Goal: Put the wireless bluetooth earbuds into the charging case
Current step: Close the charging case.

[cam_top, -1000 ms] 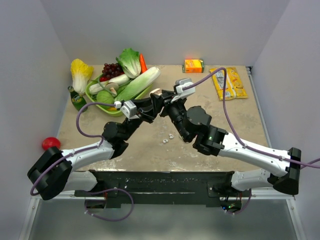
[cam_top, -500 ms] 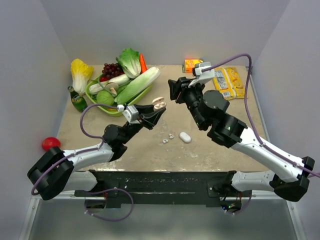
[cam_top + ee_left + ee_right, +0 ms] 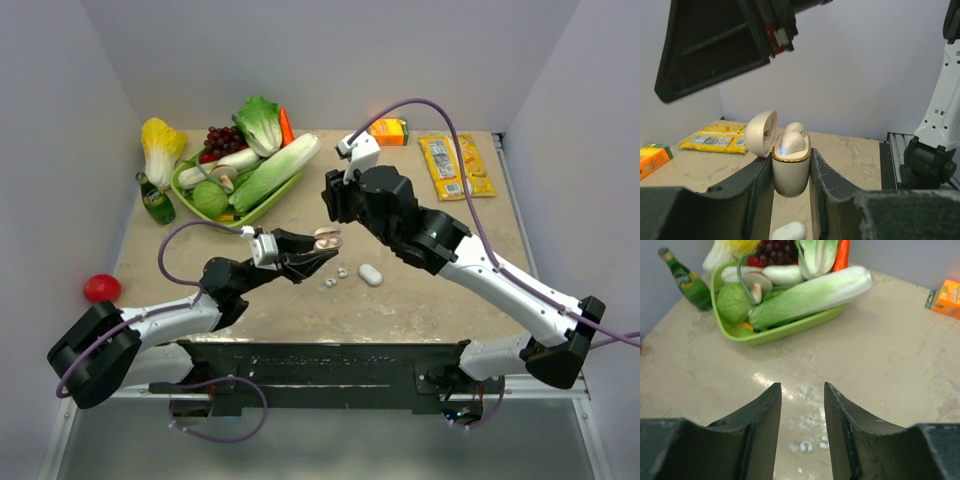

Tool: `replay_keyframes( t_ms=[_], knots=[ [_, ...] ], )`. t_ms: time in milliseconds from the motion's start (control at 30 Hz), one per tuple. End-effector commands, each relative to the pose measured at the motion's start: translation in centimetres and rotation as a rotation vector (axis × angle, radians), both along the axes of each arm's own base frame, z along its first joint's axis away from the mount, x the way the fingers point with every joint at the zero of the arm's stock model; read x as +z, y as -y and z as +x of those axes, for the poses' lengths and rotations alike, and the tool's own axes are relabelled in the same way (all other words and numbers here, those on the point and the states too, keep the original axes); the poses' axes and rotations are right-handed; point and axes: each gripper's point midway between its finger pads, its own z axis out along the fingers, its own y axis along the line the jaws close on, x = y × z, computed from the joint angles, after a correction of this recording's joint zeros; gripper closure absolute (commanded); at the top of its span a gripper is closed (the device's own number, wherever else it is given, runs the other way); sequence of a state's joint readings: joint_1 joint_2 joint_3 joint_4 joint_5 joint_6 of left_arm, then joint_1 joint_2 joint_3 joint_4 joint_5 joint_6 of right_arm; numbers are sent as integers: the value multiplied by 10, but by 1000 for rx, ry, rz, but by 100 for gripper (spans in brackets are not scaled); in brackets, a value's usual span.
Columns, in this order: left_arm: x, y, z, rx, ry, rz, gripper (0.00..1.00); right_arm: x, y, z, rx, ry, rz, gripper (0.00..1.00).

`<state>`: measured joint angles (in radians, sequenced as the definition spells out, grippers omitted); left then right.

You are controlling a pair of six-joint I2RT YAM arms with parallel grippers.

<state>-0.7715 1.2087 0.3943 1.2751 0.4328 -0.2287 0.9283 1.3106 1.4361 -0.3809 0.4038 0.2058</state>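
The left gripper [image 3: 316,247] is clamped on the small cream-white pebble-shaped plastic charging case [image 3: 789,176], lid open, raised at the overhead view's centre; the tiny white plastic earbuds [image 3: 330,283] lie on the beige table [image 3: 440,290] just below it; the right gripper [image 3: 802,390] hangs parted, empty.

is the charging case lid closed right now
No, the left wrist view shows the lid swung open beside the charging case, which the left gripper holds upright between its fingers.
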Motion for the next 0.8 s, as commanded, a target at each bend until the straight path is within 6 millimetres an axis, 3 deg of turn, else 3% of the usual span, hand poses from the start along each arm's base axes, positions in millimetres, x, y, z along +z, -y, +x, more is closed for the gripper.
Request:
replay_keyframes(
  t_ms=[0, 567, 767],
  knots=[
    [107, -41, -54, -24, 450, -324, 100, -5, -6, -16, 84, -65, -4, 58],
    [117, -47, -30, 89, 408, -369, 100, -35, -4, -47, 199, -152, -19, 66],
    [118, -49, -21, 124, 373, -386, 100, -30, 3, -51, 189, -132, 21, 68]
  ],
)
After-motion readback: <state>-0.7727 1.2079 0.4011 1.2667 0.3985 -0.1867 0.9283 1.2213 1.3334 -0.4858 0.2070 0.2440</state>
